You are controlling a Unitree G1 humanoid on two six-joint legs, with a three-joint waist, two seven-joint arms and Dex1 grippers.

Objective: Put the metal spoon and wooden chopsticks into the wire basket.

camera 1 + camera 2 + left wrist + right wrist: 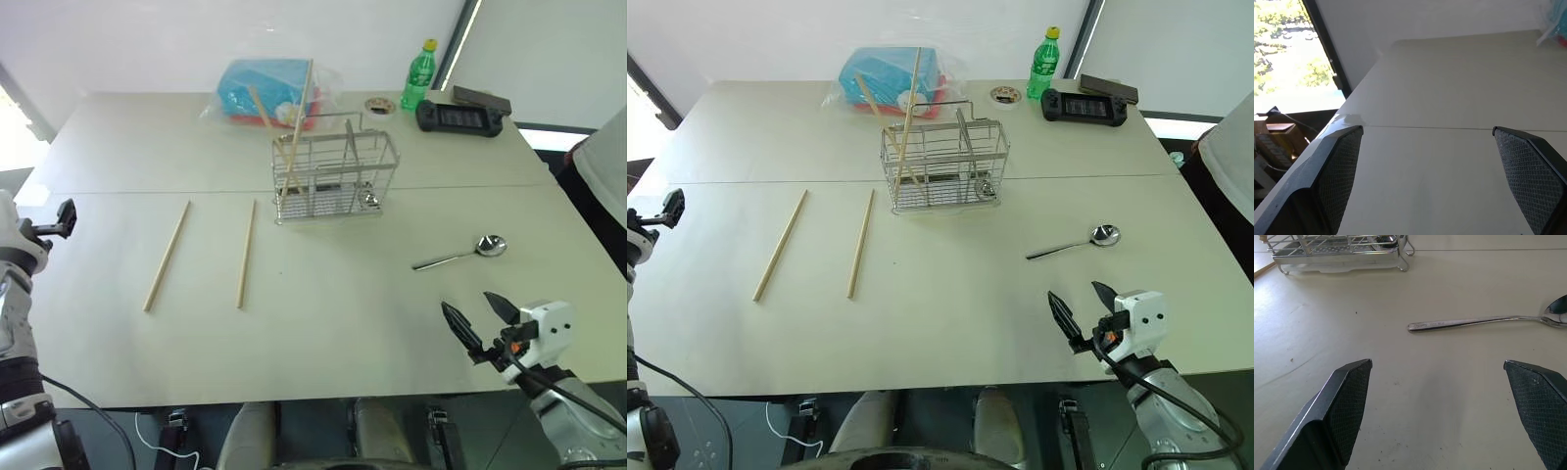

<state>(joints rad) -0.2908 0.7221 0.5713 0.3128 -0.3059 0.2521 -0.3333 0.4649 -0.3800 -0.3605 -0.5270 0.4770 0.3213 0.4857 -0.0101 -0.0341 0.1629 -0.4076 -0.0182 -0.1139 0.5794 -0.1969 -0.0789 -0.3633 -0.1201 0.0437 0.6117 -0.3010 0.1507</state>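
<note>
The wire basket (335, 176) stands at the table's middle back, with two wooden chopsticks (294, 127) leaning upright in its left part and a shiny piece low in its right part. Two more chopsticks (168, 255) (245, 254) lie flat on the table to its left. The metal spoon (460, 256) lies right of centre, bowl to the right. My right gripper (483, 318) hovers open and empty near the front edge, just short of the spoon (1484, 322). My left gripper (54, 223) is open and empty at the table's left edge, far from the chopsticks.
At the back are a blue plastic-wrapped package (266, 90), a green bottle (419, 74), a roll of tape (379, 105) and a black game controller (460, 117). A person's sleeve (605, 166) shows at the right edge. A seam crosses the table (147, 191).
</note>
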